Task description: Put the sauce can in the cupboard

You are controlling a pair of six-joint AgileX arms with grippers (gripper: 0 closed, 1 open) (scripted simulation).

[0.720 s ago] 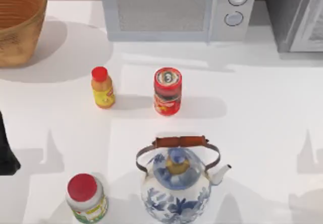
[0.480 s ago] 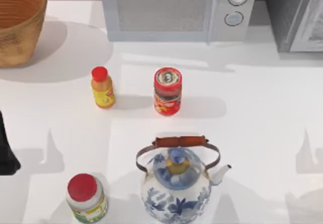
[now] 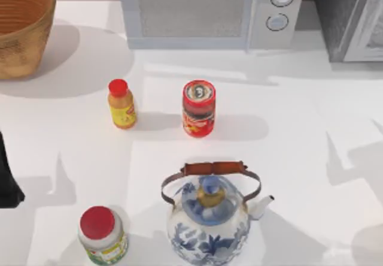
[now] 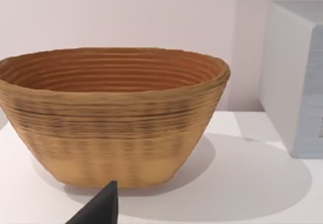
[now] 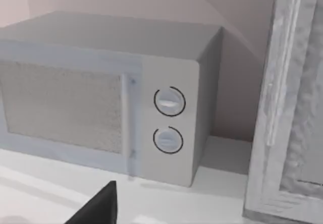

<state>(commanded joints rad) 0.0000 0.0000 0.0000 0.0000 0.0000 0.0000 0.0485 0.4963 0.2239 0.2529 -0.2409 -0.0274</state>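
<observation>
The teapot (image 3: 209,215) is seen nearest; beyond it the sauce can (image 3: 198,108) stands upright mid-table, beside a yellow bottle (image 3: 121,103). The cupboard (image 3: 350,17) sits far right. Neither gripper's opening can be told.

White bench (image 3: 299,158) carrying: woven tan wicker basket (image 3: 21,26), white two-knob microwave (image 3: 209,11), yellow red-capped bottle (image 3: 121,104), red-lidded white jar (image 3: 102,235), blue-and-white porcelain teapot (image 3: 209,218).
</observation>
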